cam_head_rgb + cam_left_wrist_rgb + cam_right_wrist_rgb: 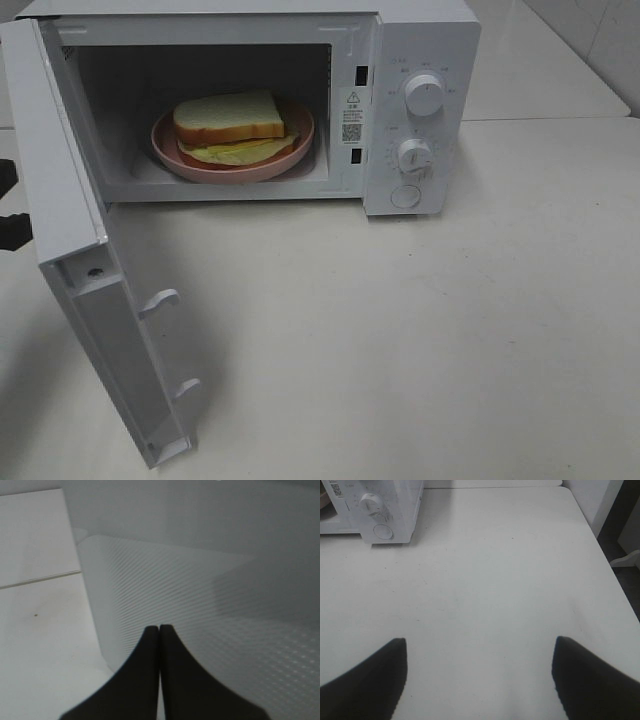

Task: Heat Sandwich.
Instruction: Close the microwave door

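Nearest my left wrist camera, the left gripper (159,628) is pressed together close to the open microwave door (110,330), which hides nearly all of it from overhead. My right gripper (480,642) hangs spread above the table (495,580). The sandwich (228,118) lies on the pink plate (200,166) inside the microwave (420,50), its long axis across the opening and its bottom slice hard to make out.

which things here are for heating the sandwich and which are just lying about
Job: pale white-bread sandwich with yellow-green filling; round pink plate under it; white microwave oven, door open; its two round white dials; shut left end effector near the door.
Just there: white tabletop; open right end effector over it.
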Motion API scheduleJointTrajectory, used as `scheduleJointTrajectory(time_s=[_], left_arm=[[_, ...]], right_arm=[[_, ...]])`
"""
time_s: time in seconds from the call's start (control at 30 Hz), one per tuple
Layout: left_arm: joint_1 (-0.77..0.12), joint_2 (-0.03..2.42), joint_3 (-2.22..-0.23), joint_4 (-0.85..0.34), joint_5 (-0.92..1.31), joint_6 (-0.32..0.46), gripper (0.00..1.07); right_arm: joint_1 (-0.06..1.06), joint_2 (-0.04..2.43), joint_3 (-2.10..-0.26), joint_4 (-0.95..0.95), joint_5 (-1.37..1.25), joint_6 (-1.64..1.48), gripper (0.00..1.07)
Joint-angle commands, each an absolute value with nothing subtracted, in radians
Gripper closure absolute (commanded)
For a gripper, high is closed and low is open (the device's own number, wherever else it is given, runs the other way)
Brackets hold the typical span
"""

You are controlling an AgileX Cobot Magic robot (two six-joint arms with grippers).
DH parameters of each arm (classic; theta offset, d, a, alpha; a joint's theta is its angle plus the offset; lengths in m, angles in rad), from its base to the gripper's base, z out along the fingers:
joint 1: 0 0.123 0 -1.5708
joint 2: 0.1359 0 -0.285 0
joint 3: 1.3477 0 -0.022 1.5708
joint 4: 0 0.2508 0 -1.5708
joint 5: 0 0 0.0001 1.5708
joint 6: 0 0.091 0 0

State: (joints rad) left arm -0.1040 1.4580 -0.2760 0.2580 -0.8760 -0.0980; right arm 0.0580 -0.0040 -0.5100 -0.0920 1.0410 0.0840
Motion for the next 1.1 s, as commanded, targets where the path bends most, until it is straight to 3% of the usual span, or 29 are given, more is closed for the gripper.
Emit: scheduleJointTrajectory(time_s=[0.03, 0.83, 1.1], left_arm=[[-0.137, 1.476, -0.288, 0.258, -0.924, -0.104, 1.06], [-0.348, 1.591, -0.378, 0.117, -0.918, -0.093, 1.06], [-0.488, 1.656, -0.462, 0.0, -0.911, -0.063, 1.06]], right_arm=[[0.05, -0.029, -0.506, -0.089, 1.038, 0.075, 0.31], [0.05, -0.029, -0.506, -0.089, 1.038, 0.076, 0.31], [0.05, -0.029, -0.506, -0.089, 1.038, 0.075, 0.31]])
